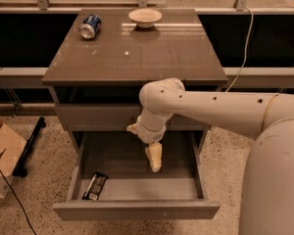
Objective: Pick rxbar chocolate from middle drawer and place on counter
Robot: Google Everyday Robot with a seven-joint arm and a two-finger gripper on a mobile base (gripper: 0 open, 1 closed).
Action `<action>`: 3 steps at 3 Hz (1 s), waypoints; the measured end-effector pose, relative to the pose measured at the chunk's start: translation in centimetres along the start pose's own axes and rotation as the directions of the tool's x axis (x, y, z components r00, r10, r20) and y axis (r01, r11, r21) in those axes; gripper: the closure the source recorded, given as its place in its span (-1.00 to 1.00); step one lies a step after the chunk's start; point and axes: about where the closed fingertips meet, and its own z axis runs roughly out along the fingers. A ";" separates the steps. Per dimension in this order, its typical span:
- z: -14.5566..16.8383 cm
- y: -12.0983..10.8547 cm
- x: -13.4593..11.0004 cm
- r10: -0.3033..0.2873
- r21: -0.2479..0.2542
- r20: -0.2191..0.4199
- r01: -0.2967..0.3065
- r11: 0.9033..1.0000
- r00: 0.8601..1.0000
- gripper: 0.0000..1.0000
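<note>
The rxbar chocolate (95,186), a flat black wrapper with a white patch at its near end, lies in the front left corner of the open middle drawer (137,209). My gripper (155,161) hangs point-down over the middle of the drawer, to the right of the bar and well apart from it. It holds nothing. The glossy grey-brown counter (137,53) is above the drawer.
A blue soda can (90,26) lies on its side at the counter's back left. A white bowl (145,17) stands at the back centre. A shut grey drawer front (93,115) sits above the open drawer. A cardboard box (2,153) and a black bar stand on the floor at left.
</note>
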 end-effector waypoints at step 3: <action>6.4 0.9 -0.9 -0.104 0.051 0.128 0.098 0.994 0.986 -1.00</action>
